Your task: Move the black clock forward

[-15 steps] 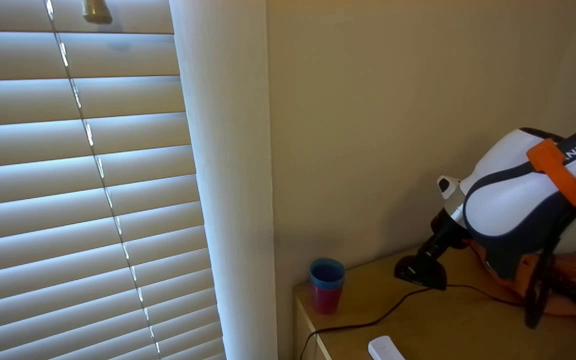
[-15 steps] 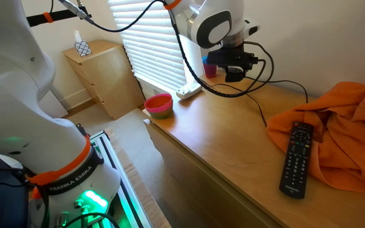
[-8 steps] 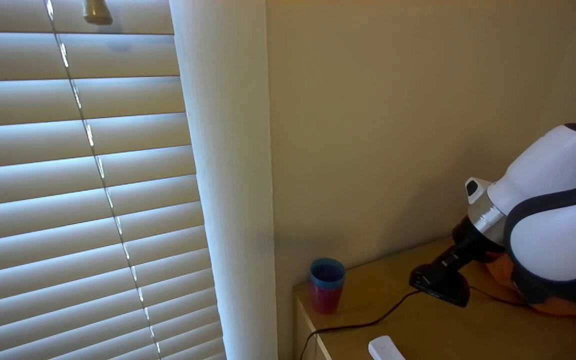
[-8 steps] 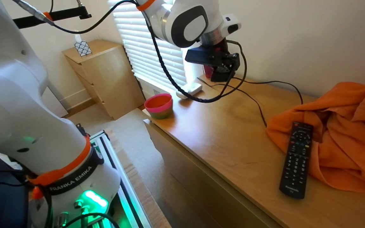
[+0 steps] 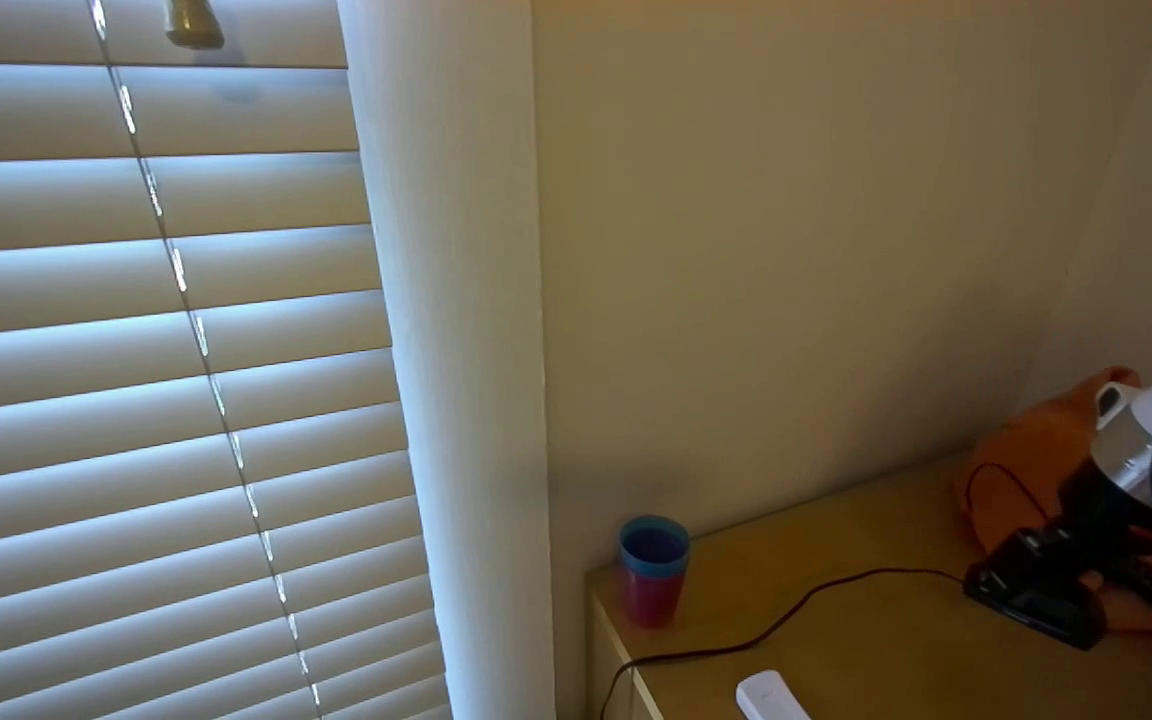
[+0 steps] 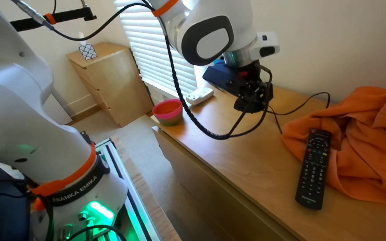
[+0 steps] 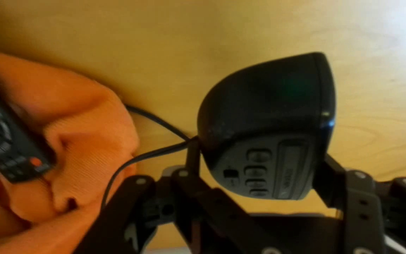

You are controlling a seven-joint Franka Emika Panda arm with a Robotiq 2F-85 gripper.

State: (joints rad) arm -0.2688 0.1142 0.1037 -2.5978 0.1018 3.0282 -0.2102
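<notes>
The Robotiq gripper (image 7: 259, 164) clasps the black clock (image 7: 266, 102), fingers (image 7: 193, 158) parted to the clock's width, over the dresser top (image 6: 240, 154), which runs on to its front edge (image 6: 213, 170), orange cloth (image 6: 370, 144) near.

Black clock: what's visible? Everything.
The black clock is rounded on one side, flatter on the other, glossy and plastic-looking, with a duller panel bearing four small buttons and a longer bar. The pincer grips it; it appears tilted and raised off the wooden top. Dark cord strands meet at its rounded side.
</notes>
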